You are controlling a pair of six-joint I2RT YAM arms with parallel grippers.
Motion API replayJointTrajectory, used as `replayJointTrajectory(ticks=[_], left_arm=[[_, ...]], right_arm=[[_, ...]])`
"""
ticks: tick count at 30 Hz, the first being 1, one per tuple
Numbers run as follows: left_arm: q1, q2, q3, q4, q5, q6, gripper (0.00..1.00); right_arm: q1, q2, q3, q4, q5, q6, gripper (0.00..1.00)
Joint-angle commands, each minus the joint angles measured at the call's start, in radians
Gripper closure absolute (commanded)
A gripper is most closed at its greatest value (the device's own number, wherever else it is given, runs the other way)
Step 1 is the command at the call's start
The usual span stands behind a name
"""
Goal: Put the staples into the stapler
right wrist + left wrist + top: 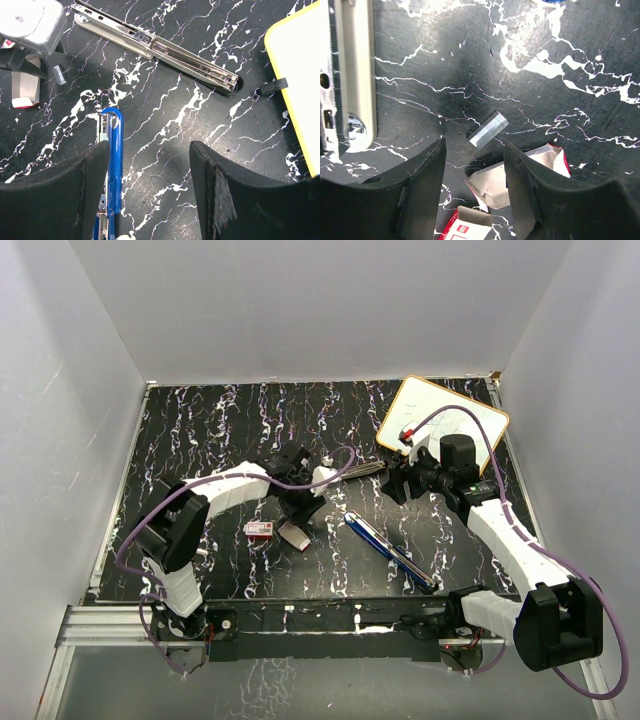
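Observation:
A silver strip of staples (pixel 488 130) lies loose on the black marbled table, just past my left gripper's fingertips. My left gripper (pixel 475 150) (pixel 300 508) is open with nothing between its fingers. Under it lie the red-and-white staple box (pixel 465 227) (pixel 259 529) and its torn pale inner tray (pixel 492 185) (pixel 296 535). The blue stapler (pixel 390 550) (pixel 114 150) lies opened flat at centre right. My right gripper (pixel 150 147) (pixel 395 480) hangs open and empty over bare table, its left finger beside the blue stapler's end.
A long silver metal stapler (pixel 160 47) (pixel 365 470) lies flat between the two grippers; a grey-and-chrome part (pixel 355 75) shows at the left of the left wrist view. A yellow-rimmed whiteboard (pixel 443 420) sits at the back right. White walls enclose the table.

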Motion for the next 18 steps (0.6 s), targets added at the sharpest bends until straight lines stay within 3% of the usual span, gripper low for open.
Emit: replayJointTrajectory(ticks=[1, 18], left_arm=[[0.016, -0.039, -0.046, -0.012, 0.030, 0.028, 0.51], [0.070, -0.155, -0.125, -0.057, 0.052, 0.080, 0.45]], right_arm=[[-0.006, -0.021, -0.001, 0.054, -0.011, -0.006, 0.34], [-0.008, -0.021, -0.003, 0.046, -0.020, -0.012, 0.34]])
